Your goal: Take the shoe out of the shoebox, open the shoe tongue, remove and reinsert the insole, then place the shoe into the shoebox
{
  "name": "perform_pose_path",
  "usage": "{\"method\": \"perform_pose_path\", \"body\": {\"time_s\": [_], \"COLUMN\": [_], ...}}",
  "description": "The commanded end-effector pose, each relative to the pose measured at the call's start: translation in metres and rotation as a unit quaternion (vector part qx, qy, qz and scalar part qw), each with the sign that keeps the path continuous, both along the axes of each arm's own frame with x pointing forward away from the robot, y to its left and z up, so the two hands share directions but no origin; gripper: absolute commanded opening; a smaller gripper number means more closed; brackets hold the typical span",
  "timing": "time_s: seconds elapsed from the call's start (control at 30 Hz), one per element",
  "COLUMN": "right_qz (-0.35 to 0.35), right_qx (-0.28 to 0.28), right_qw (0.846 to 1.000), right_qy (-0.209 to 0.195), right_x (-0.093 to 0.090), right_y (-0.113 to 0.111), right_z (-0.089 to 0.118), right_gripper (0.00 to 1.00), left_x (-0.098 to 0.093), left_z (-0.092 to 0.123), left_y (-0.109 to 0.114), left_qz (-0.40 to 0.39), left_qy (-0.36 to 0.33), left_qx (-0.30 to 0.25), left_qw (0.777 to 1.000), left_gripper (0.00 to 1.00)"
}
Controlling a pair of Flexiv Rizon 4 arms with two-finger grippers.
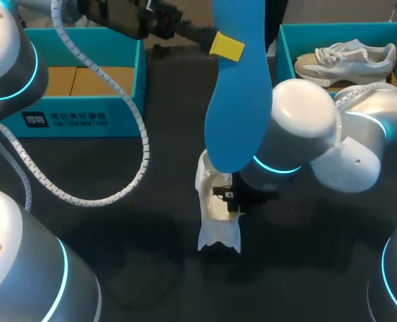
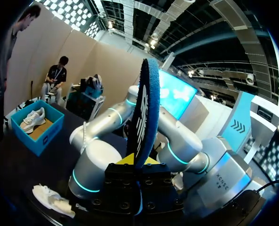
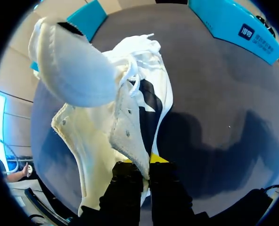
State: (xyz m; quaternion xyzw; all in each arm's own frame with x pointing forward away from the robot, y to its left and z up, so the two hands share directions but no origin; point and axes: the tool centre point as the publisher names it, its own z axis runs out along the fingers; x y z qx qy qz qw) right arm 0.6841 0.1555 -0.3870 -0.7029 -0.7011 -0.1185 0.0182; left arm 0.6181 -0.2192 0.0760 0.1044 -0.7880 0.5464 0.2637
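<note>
A long blue insole (image 1: 235,100) hangs high over the table with my left gripper (image 1: 225,47) shut on its side. In the left wrist view the insole (image 2: 144,113) stands edge-on between the fingers of the left gripper (image 2: 138,162). Below it a white shoe (image 1: 215,201) lies on the dark table. My right gripper (image 1: 235,204) is down at the shoe's opening. In the right wrist view the right gripper (image 3: 144,162) is shut on a flap of the shoe's upper (image 3: 127,136), holding the white shoe (image 3: 83,132) open.
A teal shoebox (image 1: 84,114) stands at the back left. A second teal box (image 1: 286,40) at the back right holds another pale shoe (image 1: 346,59). My left arm's white spiral cable (image 1: 141,147) loops over the table's left half.
</note>
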Motion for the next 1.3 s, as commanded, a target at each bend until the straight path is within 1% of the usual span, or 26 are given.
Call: {"method": "perform_pose_path", "body": {"time_s": [0.03, 0.33, 0.37, 0.4, 0.43, 0.47, 0.57, 0.63, 0.67, 0.7, 0.8, 0.9, 0.93, 1.0, 1.03, 1.1, 1.13, 1.2, 1.27, 1.3], "right_qz": [-0.005, -0.012, -0.013, -0.015, -0.015, -0.017, -0.021, -0.021, -0.021, -0.021, -0.02, -0.021, -0.022, -0.019, -0.018, -0.013, -0.009, -0.007, -0.007, 0.011], "right_qx": [-0.004, -0.001, 0.001, 0.004, 0.006, 0.009, 0.022, 0.031, 0.034, 0.041, 0.067, 0.081, 0.087, 0.1, 0.107, 0.123, 0.131, 0.159, 0.179, 0.196], "right_qw": [1.0, 1.0, 1.0, 1.0, 1.0, 1.0, 0.999, 0.999, 0.999, 0.999, 0.997, 0.996, 0.996, 0.995, 0.994, 0.992, 0.991, 0.987, 0.984, 0.98], "right_qy": [-0.001, 0.009, 0.011, 0.011, 0.012, 0.015, 0.029, 0.023, 0.037, 0.026, 0.02, 0.018, 0.024, 0.009, 0.011, 0.001, 0.004, -0.004, 0.015, 0.009], "right_x": [0.002, 0.001, 0.001, 0.001, 0.0, -0.001, -0.004, -0.006, -0.007, -0.008, -0.01, -0.012, -0.012, -0.013, -0.013, -0.012, -0.012, -0.011, -0.009, -0.008], "right_y": [0.008, 0.008, 0.008, 0.008, 0.008, 0.008, 0.007, 0.007, 0.007, 0.007, 0.006, 0.005, 0.004, 0.002, 0.002, 0.0, 0.0, -0.002, -0.004, -0.005], "right_z": [-0.008, -0.019, -0.019, -0.019, -0.018, -0.015, -0.008, -0.003, 0.001, 0.005, 0.014, 0.023, 0.026, 0.033, 0.036, 0.044, 0.047, 0.055, 0.06, 0.064], "right_gripper": [0.0, 0.0, 0.05, 0.33, 0.48, 1.0, 1.0, 1.0, 1.0, 1.0, 1.0, 1.0, 1.0, 1.0, 1.0, 1.0, 1.0, 1.0, 1.0, 1.0], "left_x": [0.0, 0.0, 0.0, 0.0, 0.0, 0.0, 0.0, 0.0, 0.0, 0.0, 0.0, 0.0, 0.0, 0.0, 0.0, 0.0, 0.0, 0.0, 0.0, 0.0], "left_z": [-0.001, -0.001, -0.001, -0.001, -0.001, -0.001, -0.001, -0.001, -0.001, -0.001, -0.001, -0.001, -0.001, -0.001, -0.001, -0.001, -0.001, -0.001, -0.001, -0.001], "left_y": [0.0, 0.0, 0.0, 0.0, 0.0, 0.0, 0.0, 0.0, 0.0, 0.0, 0.0, 0.0, 0.0, 0.0, 0.0, 0.0, 0.0, 0.0, 0.0, 0.0], "left_qz": [0.0, 0.0, 0.0, 0.0, 0.0, 0.0, 0.0, 0.0, 0.0, 0.0, 0.0, 0.0, 0.0, 0.0, 0.0, 0.0, 0.0, 0.0, 0.0, 0.0], "left_qy": [0.0, 0.0, 0.0, 0.0, 0.0, 0.0, 0.0, 0.0, 0.0, 0.0, 0.0, 0.0, 0.0, 0.0, 0.0, 0.0, 0.0, 0.0, 0.0, 0.0], "left_qx": [0.0, 0.0, 0.0, 0.0, 0.0, 0.0, 0.0, 0.0, 0.0, 0.0, 0.0, 0.0, 0.0, 0.0, 0.0, 0.0, 0.0, 0.0, 0.0, 0.0], "left_qw": [1.0, 1.0, 1.0, 1.0, 1.0, 1.0, 1.0, 1.0, 1.0, 1.0, 1.0, 1.0, 1.0, 1.0, 1.0, 1.0, 1.0, 1.0, 1.0, 1.0], "left_gripper": [0.0, 0.0, 0.0, 0.0, 0.0, 0.0, 0.0, 0.0, 0.0, 0.0, 0.0, 0.0, 0.0, 0.0, 0.0, 0.0, 0.0, 0.0, 0.0, 0.0]}}
